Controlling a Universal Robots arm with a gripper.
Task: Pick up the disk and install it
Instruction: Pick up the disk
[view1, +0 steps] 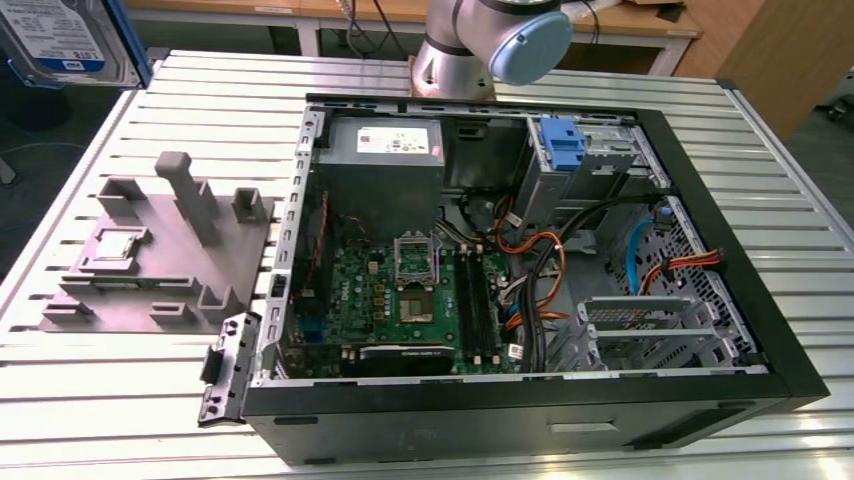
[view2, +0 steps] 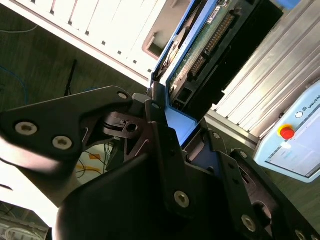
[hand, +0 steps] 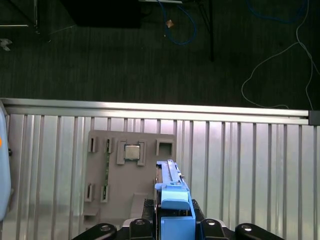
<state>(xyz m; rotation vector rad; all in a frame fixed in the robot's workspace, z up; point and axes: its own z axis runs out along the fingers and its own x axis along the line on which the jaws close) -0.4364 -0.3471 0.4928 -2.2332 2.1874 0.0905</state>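
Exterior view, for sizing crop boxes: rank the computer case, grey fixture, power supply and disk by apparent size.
1. computer case
2. grey fixture
3. power supply
disk: similar to the power supply, but cropped and nearer the camera; unranked.

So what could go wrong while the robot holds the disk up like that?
The end effector grips the disk only by the blue frame at one end, above the table, so it could slip and drop. The open computer is crowded with cables, which might snag the disk going in.
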